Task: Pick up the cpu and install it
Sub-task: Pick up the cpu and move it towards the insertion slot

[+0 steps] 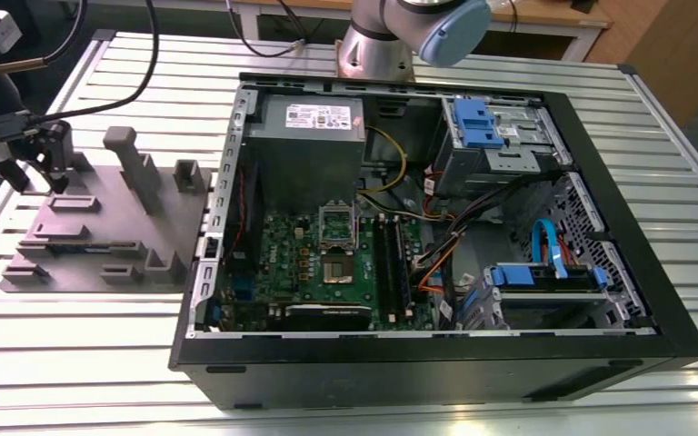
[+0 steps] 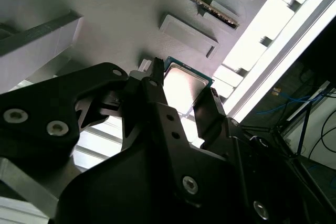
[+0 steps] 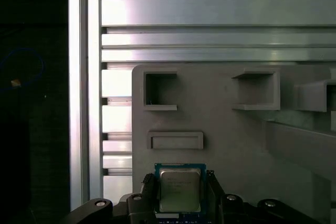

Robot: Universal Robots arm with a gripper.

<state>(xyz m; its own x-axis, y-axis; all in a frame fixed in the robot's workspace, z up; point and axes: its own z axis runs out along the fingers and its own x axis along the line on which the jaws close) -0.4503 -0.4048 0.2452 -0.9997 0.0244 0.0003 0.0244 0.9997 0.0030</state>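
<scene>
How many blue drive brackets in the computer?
2. The far blue bracket sits toward the exterior view's upper right; the near blue bracket lies below it. More may be hidden.

The cpu (image 3: 179, 190), silvery on top with a thin green rim, sits between the two dark fingers (image 3: 148, 195) of the hand (image 3: 180, 198), which close against its opposite sides. Under it is a grey moulded plate (image 3: 226, 145) with square pockets and a shallow rectangular frame, on the slatted metal bench (image 3: 210, 14)
</scene>
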